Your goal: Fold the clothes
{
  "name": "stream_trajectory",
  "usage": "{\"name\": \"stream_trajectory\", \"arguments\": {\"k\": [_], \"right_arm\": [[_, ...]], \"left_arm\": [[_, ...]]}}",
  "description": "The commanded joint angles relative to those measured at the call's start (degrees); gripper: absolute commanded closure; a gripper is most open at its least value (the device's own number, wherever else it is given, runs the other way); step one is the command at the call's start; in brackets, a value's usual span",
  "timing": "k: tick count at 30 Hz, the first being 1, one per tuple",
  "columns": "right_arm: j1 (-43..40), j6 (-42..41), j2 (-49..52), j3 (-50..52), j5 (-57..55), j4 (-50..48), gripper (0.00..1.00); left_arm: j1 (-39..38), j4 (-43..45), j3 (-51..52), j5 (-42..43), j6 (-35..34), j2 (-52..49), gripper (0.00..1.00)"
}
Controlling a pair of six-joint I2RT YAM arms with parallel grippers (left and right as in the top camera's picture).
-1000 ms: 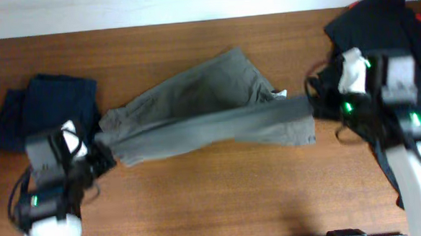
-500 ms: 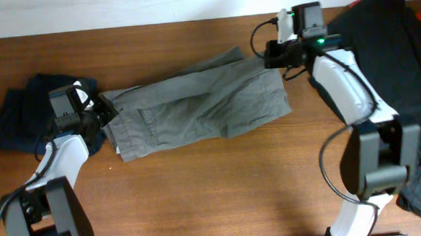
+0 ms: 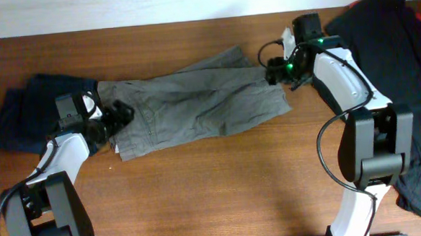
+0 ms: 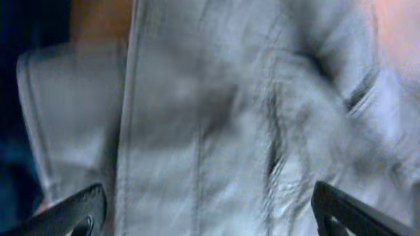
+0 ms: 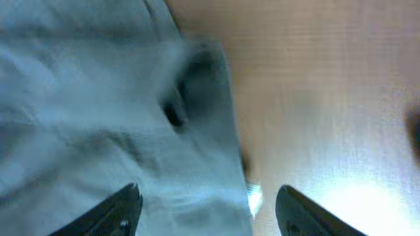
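Note:
The grey trousers [image 3: 195, 104] lie folded lengthwise across the middle of the table, wrinkled, with pocket seams showing. My left gripper [image 3: 121, 114] hovers over their left end. Its jaws stand wide open in the left wrist view, and grey cloth [image 4: 216, 118] fills the space below my left gripper [image 4: 210, 216]. At the trousers' upper right corner my right gripper [image 3: 275, 73] is open too. Seen from the right wrist, my right gripper [image 5: 210, 216] straddles the cloth's edge [image 5: 216, 131] and a small white label [image 5: 254, 198]. Neither gripper holds anything.
A navy piece [image 3: 23, 117] lies bunched at the far left, partly under the trousers' end. A black garment [image 3: 386, 33] with red trim covers the right side behind my right arm. Bare wooden table [image 3: 229, 189] runs along the front.
Both grippers have opened and let go of the grey trousers, which now rest folded on the table. The left gripper has shifted right and the right one has moved slightly toward the back.

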State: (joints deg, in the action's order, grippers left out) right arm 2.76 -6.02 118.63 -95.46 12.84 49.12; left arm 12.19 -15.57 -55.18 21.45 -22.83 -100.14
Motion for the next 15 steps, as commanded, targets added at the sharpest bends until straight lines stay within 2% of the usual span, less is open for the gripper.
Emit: {"name": "stream_trajectory", "arguments": {"k": [1, 4, 7, 15], "right_arm": [[-0.1, 1.4, -0.9, -0.8, -0.4, 3.3, 0.28], [0.3, 4.1, -0.9, -0.2, -0.6, 6.6, 0.2], [0.3, 4.1, -0.2, 3.3, -0.4, 4.2, 0.13], [0.3, 4.1, 4.6, 11.4, 7.9, -9.5, 0.14]], "left_arm": [[0.1, -4.0, -0.3, 0.6, 5.9, 0.0, 0.01], [-0.4, -7.8, -0.3, -1.2, 5.8, 0.0, 0.01], [-0.5, -10.3, -0.1, -2.4, 5.8, 0.0, 0.01], [-3.7, -10.2, 0.0, -4.7, 5.8, -0.2, 0.01]]}}
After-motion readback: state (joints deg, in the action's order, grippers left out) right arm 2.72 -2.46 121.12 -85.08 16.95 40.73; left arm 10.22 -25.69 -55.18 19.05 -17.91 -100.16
